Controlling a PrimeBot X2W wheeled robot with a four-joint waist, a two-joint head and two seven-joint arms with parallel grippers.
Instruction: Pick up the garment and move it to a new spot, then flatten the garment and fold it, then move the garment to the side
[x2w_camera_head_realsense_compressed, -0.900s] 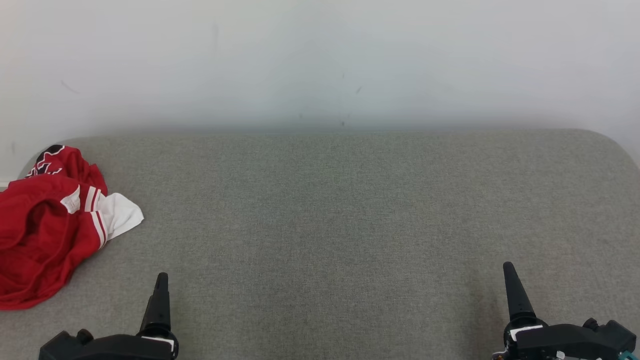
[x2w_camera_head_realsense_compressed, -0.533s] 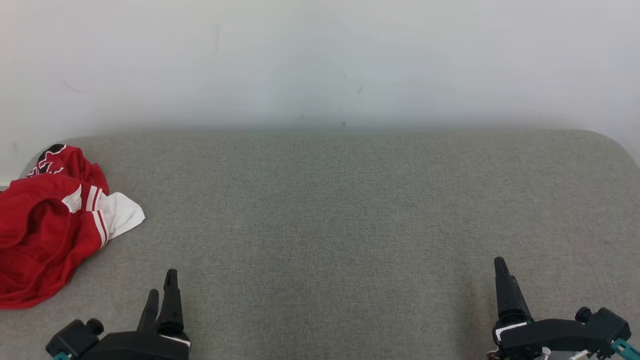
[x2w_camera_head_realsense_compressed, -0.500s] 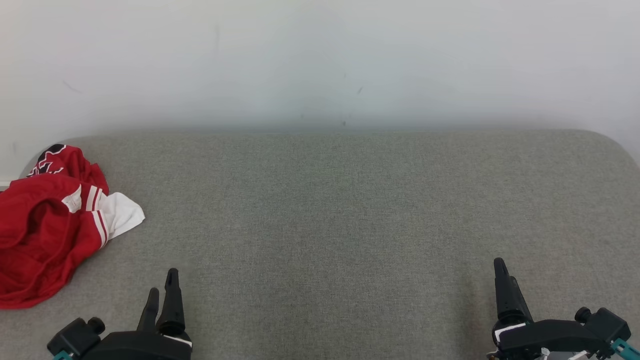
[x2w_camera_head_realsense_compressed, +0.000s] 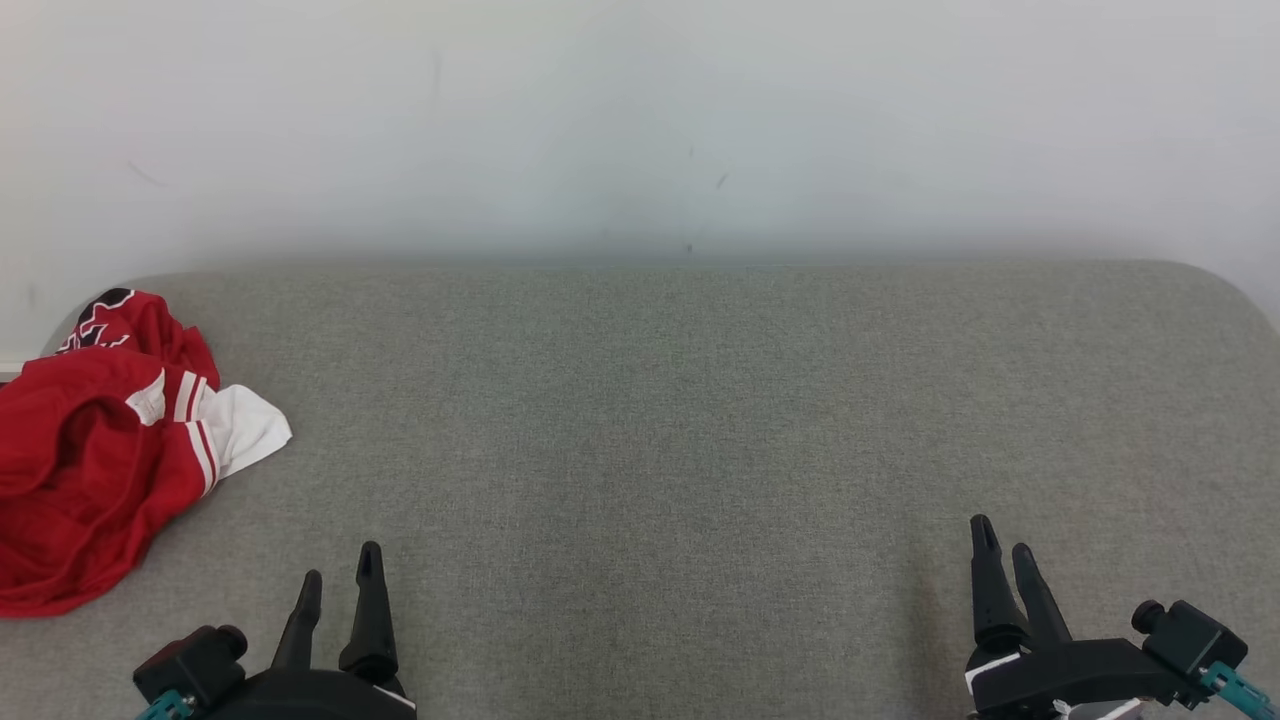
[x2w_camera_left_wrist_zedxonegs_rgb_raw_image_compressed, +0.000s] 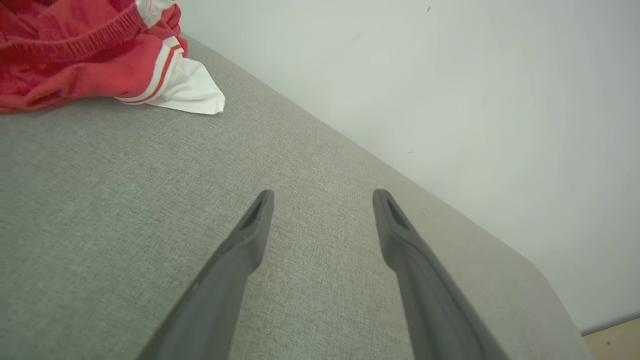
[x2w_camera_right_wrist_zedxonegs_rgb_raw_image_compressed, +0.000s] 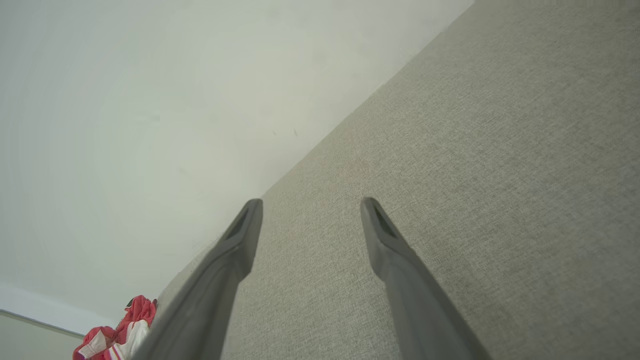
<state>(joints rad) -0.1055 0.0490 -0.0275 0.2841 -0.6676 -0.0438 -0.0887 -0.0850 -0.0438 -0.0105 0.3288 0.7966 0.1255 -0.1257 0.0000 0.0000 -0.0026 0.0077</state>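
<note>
Crumpled red fabric garment with white striped trim (x2w_camera_head_realsense_compressed: 90, 470) lies at the far left of the grey woven upholstered surface (x2w_camera_head_realsense_compressed: 650, 420), apart from both grippers. Left gripper (x2w_camera_head_realsense_compressed: 341, 562) fingers spread wide, holding nothing. Right gripper (x2w_camera_head_realsense_compressed: 1002, 535) likewise spread, empty.

Looks along the right gripper (x2w_camera_right_wrist_zedxonegs_rgb_raw_image_compressed: 311, 201), with two dark fingers (x2w_camera_right_wrist_zedxonegs_rgb_raw_image_compressed: 395, 265) spread wide and empty. Points over a grey fabric surface (x2w_camera_right_wrist_zedxonegs_rgb_raw_image_compressed: 490, 140) meeting a pale wall (x2w_camera_right_wrist_zedxonegs_rgb_raw_image_compressed: 150, 90) along a slanted edge. Far off, at the lower left corner, a crumpled red and white garment (x2w_camera_right_wrist_zedxonegs_rgb_raw_image_compressed: 117, 335) at the end of the same surface
</note>
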